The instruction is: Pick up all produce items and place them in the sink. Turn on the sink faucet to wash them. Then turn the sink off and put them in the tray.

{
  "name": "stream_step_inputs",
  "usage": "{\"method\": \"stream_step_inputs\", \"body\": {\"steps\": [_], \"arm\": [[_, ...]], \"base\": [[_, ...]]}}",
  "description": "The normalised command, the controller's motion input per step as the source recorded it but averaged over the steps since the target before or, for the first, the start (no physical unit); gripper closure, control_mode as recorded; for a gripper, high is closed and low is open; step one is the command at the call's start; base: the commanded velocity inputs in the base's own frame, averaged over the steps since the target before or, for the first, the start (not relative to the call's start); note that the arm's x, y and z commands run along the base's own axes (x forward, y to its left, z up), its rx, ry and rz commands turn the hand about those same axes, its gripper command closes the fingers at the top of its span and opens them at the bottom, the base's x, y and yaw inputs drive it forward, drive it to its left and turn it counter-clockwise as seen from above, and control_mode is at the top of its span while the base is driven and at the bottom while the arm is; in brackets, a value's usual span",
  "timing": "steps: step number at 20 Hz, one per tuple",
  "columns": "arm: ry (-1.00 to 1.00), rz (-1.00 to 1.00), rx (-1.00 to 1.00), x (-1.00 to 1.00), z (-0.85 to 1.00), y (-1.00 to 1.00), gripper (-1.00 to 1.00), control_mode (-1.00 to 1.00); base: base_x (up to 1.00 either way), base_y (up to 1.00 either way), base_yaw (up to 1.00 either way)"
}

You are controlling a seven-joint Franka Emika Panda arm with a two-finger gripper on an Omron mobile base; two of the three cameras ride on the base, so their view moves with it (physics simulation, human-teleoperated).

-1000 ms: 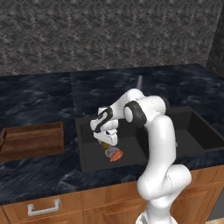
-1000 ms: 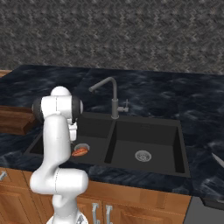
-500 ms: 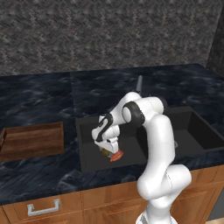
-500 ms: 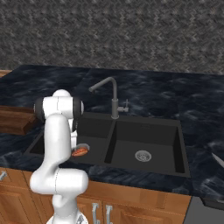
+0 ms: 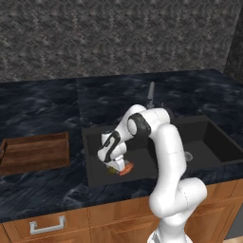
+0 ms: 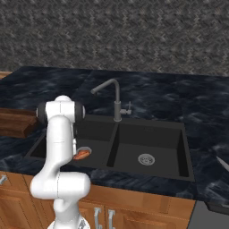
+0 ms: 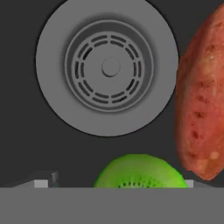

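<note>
Gripper hangs low in the left basin of the sink, lower than a second ago, when it stood clear above the root; its jaws are spread wide with the green fruit between them. Right under it lie the two pieces: a round green fruit and an orange-red root, side by side on the basin floor, the root just as it lay before, the fruit come down with the gripper.

From the hand, the fruit is a bright green dome with a darker stippled patch at its crown, sitting between the two finger tips; whether they touch it cannot be told. The root is long, blunt-ended and rough, mottled with dark pits. Beyond both is the drain, a flat grey metal disc with rings of slots around a centre stud.

The sink is matte black and rectangular. The faucet is slim grey metal, with an upright stem and an angled spout. On the dark marbled counter to the left sits the tray, brown grained wood with low sides.
</note>
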Motion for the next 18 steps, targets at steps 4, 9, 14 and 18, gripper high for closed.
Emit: {"method": "stream_step_inputs", "body": {"steps": [4, 9, 14, 18], "arm": [[0.00, 0.00, -0.01, 0.20, -0.08, 0.10, -1.00, -1.00], [0.00, 0.00, 0.00, -0.01, 0.19, 0.00, -1.00, -1.00], [-0.01, 0.00, 0.00, -0.03, 0.03, 0.00, -1.00, -1.00], [-0.01, 0.00, 0.00, -0.03, -0.10, 0.00, -1.00, -1.00]], "base": [[0.00, 0.00, 0.00], [0.00, 0.00, 0.00], [0.00, 0.00, 0.00], [0.00, 0.00, 0.00]]}}
